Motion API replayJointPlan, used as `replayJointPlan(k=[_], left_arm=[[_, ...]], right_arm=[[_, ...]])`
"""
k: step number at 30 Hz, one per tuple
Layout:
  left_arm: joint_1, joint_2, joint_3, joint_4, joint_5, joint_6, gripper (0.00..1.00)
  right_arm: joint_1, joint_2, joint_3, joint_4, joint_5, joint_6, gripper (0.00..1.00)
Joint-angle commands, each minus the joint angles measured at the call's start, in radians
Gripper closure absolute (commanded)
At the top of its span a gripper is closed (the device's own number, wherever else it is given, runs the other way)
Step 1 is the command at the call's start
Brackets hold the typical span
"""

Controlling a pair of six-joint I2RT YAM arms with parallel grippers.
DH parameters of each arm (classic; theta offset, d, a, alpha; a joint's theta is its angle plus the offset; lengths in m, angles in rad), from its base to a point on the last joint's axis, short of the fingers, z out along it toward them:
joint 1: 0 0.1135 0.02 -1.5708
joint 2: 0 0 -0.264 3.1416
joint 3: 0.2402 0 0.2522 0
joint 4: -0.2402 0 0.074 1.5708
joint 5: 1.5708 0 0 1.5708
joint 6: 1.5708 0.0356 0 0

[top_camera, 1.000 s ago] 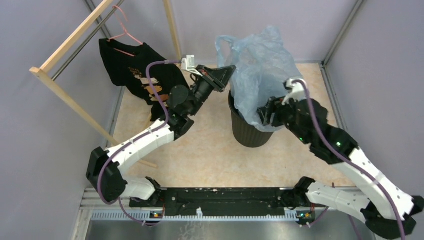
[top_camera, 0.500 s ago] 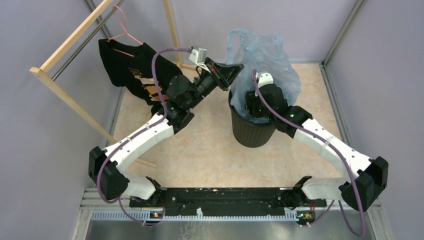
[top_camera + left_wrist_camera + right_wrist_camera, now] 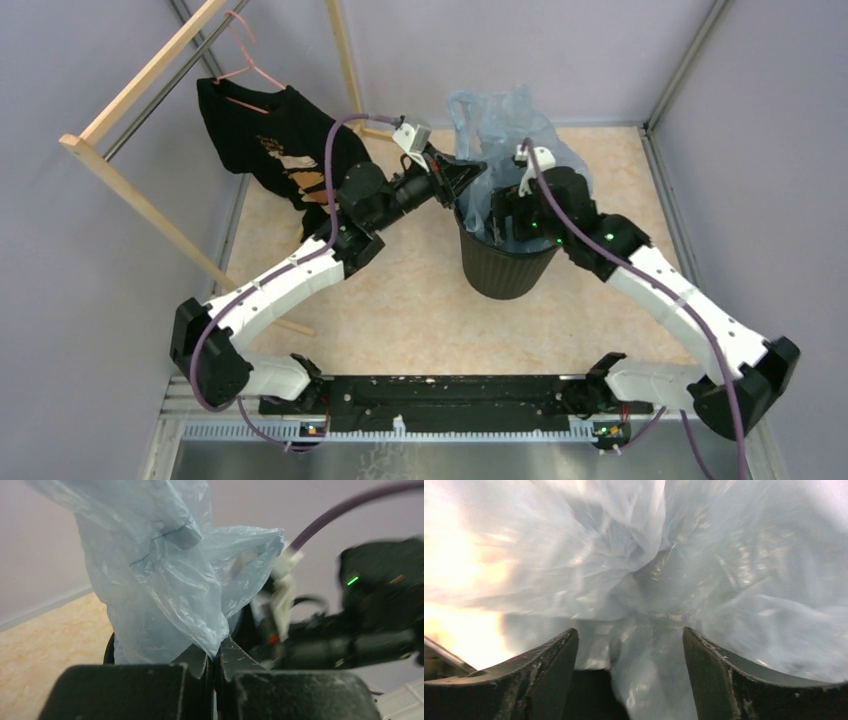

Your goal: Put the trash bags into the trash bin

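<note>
The pale-blue trash bag stands partly inside the round black trash bin and bulges above its rim. My left gripper is shut on an edge of the bag at the bin's left rim; the left wrist view shows the film pinched between the fingertips. My right gripper reaches down into the bin's mouth. It is open, with bag film filling the space between its fingers.
A black T-shirt hangs on a pink hanger from a wooden rack at the back left. Grey walls close in the tan floor on three sides.
My right gripper has moved lower into the bag. The bag has sunk lower into the bin. My left gripper has come lower and nearer the rim.
</note>
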Motion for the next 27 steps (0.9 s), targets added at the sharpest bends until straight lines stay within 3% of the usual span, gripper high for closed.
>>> replayJointPlan(k=[1, 5, 9, 13, 18, 23, 27], left_arm=[[-0.024, -0.067, -0.036, 0.007, 0.004, 0.104, 1.0], [-0.047, -0.091, -0.051, -0.012, -0.011, 0.142, 1.0], [-0.057, -0.117, -0.073, -0.011, -0.042, 0.172, 1.0], [-0.064, -0.139, -0.081, -0.013, -0.068, 0.193, 1.0], [-0.074, -0.154, -0.099, -0.001, -0.088, 0.192, 1.0], [-0.079, -0.159, -0.101, 0.003, -0.086, 0.188, 1.0], [-0.079, -0.165, -0.101, 0.003, -0.083, 0.185, 1.0]], right_arm=[[-0.002, -0.158, 0.162, -0.096, -0.006, -0.02, 0.21], [-0.003, -0.216, 0.246, -0.202, 0.128, -0.067, 0.18], [-0.003, -0.256, 0.233, -0.207, 0.334, -0.103, 0.16], [-0.024, -0.223, 0.196, -0.159, 0.359, -0.111, 0.17], [-0.072, -0.155, 0.155, -0.096, 0.204, -0.078, 0.37], [-0.072, -0.114, 0.076, -0.042, 0.161, -0.043, 0.57], [-0.073, -0.073, 0.014, 0.011, 0.121, -0.014, 0.62]])
